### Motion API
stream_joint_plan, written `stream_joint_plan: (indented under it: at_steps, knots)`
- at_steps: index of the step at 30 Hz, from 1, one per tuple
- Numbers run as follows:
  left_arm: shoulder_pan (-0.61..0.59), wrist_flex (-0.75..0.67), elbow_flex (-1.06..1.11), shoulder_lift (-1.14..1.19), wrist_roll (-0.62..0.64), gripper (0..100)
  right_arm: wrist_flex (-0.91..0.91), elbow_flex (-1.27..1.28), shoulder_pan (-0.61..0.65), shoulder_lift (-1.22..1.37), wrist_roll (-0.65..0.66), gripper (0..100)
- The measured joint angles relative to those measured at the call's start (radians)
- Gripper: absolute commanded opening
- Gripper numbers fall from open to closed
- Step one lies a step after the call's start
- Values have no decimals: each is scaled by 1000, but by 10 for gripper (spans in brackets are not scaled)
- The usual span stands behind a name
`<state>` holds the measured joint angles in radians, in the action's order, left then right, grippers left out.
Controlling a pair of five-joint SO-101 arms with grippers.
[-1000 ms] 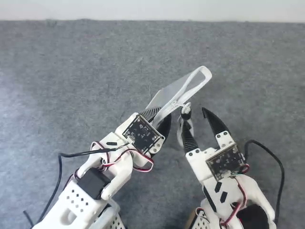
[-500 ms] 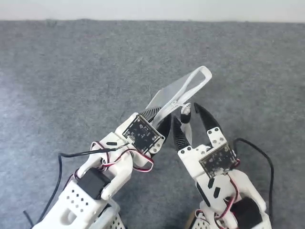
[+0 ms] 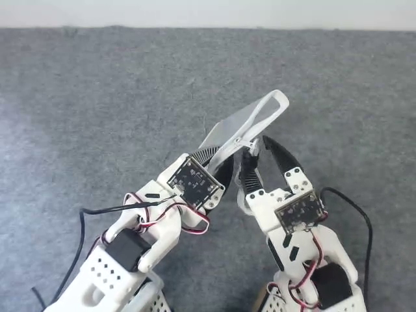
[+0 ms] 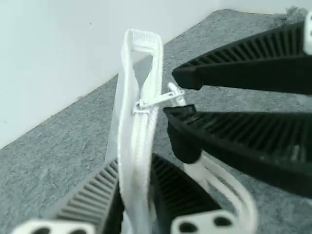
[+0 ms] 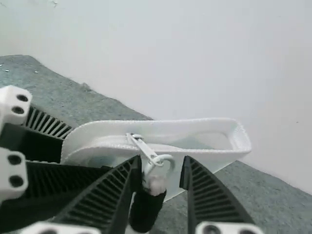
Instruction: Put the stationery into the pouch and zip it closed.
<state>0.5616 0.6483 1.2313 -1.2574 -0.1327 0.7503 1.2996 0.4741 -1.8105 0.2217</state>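
A translucent white pouch (image 3: 250, 120) is held up off the grey mat, its zipped edge clamped in my left gripper (image 3: 218, 162), which is shut on it. In the left wrist view the zipper band (image 4: 139, 146) runs up from between that gripper's fingers. The metal zipper pull (image 4: 161, 97) sticks out sideways. My right gripper (image 3: 257, 149) is open, with its black fingers on either side of the pull (image 5: 146, 151). A white cord (image 4: 229, 190) with a dark toggle (image 5: 146, 204) hangs from the pull. Any stationery in the pouch is hidden.
Grey felt mat (image 3: 97, 97) covers the table, with bare room to the left, right and far side. A pale wall (image 3: 208, 13) borders the far edge. Both arms' white bodies and wires (image 3: 130, 247) crowd the near middle.
My right gripper has moved left and forward to the zipper pull, and its fingers have narrowed around it. The left arm and pouch have stayed put.
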Motion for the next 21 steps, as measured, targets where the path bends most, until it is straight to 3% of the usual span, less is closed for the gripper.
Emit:
stream_joint_plan:
  at_steps: [4,16,21]
  knots:
    - [0,0,0,0,0,9,-2,0,-9,0,-2,61]
    - [0,0,0,0,0,9,-2,-2,-60,5,-2,38]
    - [0,0,0,0,0,9,-2,-66,-94,146,-2,8]
